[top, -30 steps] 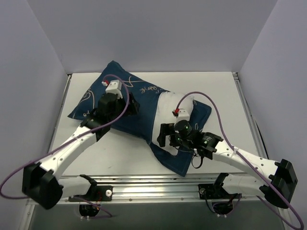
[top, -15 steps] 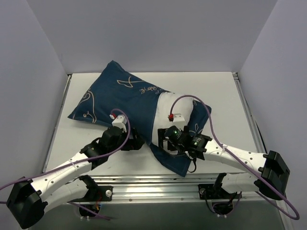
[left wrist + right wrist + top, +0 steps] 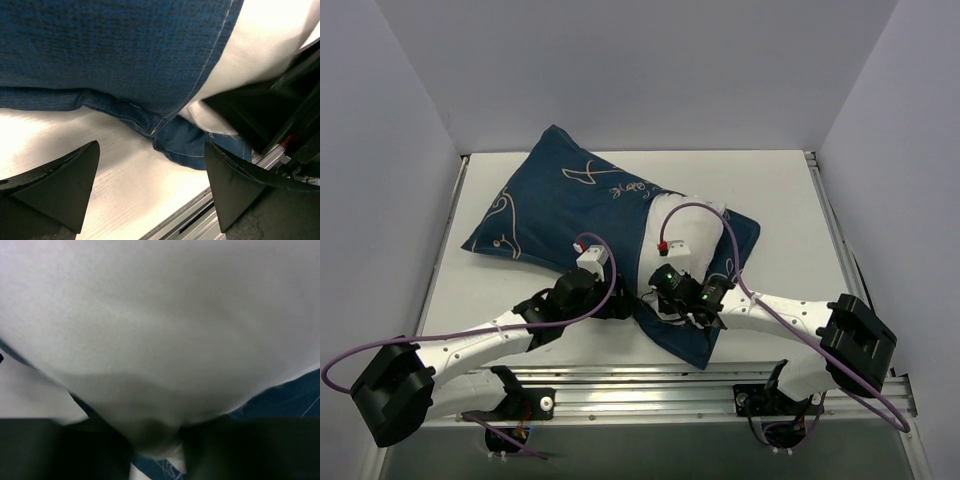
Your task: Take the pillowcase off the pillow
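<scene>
Right end effector (image 3: 157,455), seemingly pinching white pillow (image 3: 160,330)

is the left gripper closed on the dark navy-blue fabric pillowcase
No, the left gripper stands open, its fingers wide apart and clear of the dark navy-blue fabric pillowcase.

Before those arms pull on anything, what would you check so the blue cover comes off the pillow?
1. Right gripper pinching the pillow: ok, white fabric is bunched between its fingers.
2. Right gripper clear of the pillowcase: cannot tell, blue shows just beside its fingers.
3. Left gripper open: ok, fingers wide apart.
4. Left gripper holding the pillowcase: not ok, the seamed edge lies ahead, ungripped.
5. Pillow end out of the opening: ok, white shows past the blue edge.
</scene>
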`<state>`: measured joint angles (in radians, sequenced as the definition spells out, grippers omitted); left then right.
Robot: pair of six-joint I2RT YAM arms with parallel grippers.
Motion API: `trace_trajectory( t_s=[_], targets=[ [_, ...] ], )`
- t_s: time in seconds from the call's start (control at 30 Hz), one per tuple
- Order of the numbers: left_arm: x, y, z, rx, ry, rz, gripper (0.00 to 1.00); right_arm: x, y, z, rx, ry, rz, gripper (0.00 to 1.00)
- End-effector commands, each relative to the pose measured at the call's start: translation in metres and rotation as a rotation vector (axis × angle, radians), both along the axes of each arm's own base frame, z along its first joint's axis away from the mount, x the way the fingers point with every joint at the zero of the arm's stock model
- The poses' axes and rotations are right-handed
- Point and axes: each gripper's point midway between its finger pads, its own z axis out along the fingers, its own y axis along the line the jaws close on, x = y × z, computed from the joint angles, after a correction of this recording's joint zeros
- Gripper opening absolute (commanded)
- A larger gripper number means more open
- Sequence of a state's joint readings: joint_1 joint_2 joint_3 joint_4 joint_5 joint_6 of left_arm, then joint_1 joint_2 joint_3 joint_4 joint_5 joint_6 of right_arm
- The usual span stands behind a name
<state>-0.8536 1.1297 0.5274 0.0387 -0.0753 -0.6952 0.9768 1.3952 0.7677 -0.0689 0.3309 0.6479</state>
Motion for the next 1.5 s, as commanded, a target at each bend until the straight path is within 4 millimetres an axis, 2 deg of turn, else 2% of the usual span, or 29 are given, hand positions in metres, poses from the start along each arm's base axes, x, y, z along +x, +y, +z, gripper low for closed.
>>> trace_trajectory(
  t_s=[0.0, 0.03, 0.07, 0.2, 0.33, 0.43, 0.53, 0.63, 0.67, 0.77, 0.8, 0.9, 1.03, 1.1, 1.17, 1.2, 1.27, 1.3, 1.33, 1.4, 1.43, 1.47],
  targets=[
    [0.006, -0.011, 0.015, -0.051, -0.063, -0.015, 0.93, 0.01, 0.004, 0.009, 0.027, -0.041, -0.021, 0.1],
    [0.004, -0.011, 0.015, -0.047, -0.062, -0.022, 0.92, 0.012, 0.005, 0.015, 0.041, -0.052, -0.022, 0.02],
    [0.003, -0.012, 0.014, -0.039, -0.067, -0.031, 0.92, 0.013, 0.008, 0.021, 0.055, -0.061, -0.021, 0.0],
    [0.001, -0.015, 0.009, -0.009, -0.07, -0.053, 0.88, 0.017, 0.015, 0.042, 0.094, -0.089, -0.008, 0.0],
    [0.004, -0.018, -0.008, 0.045, -0.045, -0.052, 0.81, 0.019, 0.019, 0.063, 0.13, -0.117, 0.004, 0.0],
    [0.01, -0.02, -0.018, 0.083, -0.034, -0.036, 0.76, 0.02, 0.021, 0.076, 0.144, -0.133, 0.012, 0.0],
    [0.022, -0.022, -0.019, 0.096, -0.047, 0.01, 0.68, 0.019, 0.024, 0.087, 0.162, -0.145, 0.027, 0.0],
    [0.036, -0.025, -0.013, 0.1, -0.076, 0.057, 0.41, 0.017, 0.023, 0.095, 0.175, -0.151, 0.031, 0.0],
    [0.04, -0.025, -0.01, 0.101, -0.087, 0.071, 0.27, 0.016, 0.022, 0.097, 0.178, -0.153, 0.03, 0.0],
    [0.056, -0.025, 0.002, 0.1, -0.132, 0.13, 0.13, 0.013, 0.018, 0.112, 0.203, -0.171, 0.037, 0.0],
    [0.06, -0.025, 0.007, 0.095, -0.145, 0.145, 0.03, 0.011, 0.017, 0.121, 0.219, -0.185, 0.042, 0.0],
    [0.07, -0.018, 0.012, 0.09, -0.164, 0.221, 0.02, 0.007, 0.011, 0.131, 0.227, -0.195, 0.05, 0.0],
    [0.085, 0.008, 0.013, 0.101, -0.17, 0.333, 0.02, -0.006, -0.006, 0.156, 0.239, -0.217, 0.083, 0.0],
    [0.093, 0.022, 0.009, 0.115, -0.156, 0.38, 0.02, -0.012, -0.01, 0.177, 0.268, -0.242, 0.112, 0.0],
    [0.105, 0.046, -0.001, 0.135, -0.12, 0.458, 0.02, -0.023, -0.024, 0.2, 0.283, -0.276, 0.14, 0.0],
    [0.108, 0.052, -0.004, 0.139, -0.108, 0.476, 0.02, -0.03, -0.034, 0.218, 0.3, -0.296, 0.147, 0.0],
    [0.116, 0.067, -0.015, 0.159, -0.08, 0.52, 0.02, -0.037, -0.044, 0.235, 0.306, -0.318, 0.165, 0.0],
    [0.124, 0.078, -0.016, 0.165, -0.074, 0.559, 0.02, -0.042, -0.051, 0.257, 0.342, -0.35, 0.174, 0.0],
    [0.127, 0.085, -0.027, 0.192, -0.048, 0.579, 0.02, -0.049, -0.056, 0.26, 0.329, -0.339, 0.197, 0.0],
    [0.142, 0.097, -0.028, 0.197, -0.029, 0.633, 0.02, -0.06, -0.067, 0.274, 0.348, -0.349, 0.216, 0.0],
    [0.145, 0.101, -0.04, 0.227, -0.003, 0.64, 0.02, -0.068, -0.068, 0.288, 0.385, -0.362, 0.243, 0.0],
    [0.149, 0.103, -0.044, 0.237, 0.008, 0.649, 0.02, -0.071, -0.07, 0.294, 0.4, -0.37, 0.254, 0.0]
  ],
)
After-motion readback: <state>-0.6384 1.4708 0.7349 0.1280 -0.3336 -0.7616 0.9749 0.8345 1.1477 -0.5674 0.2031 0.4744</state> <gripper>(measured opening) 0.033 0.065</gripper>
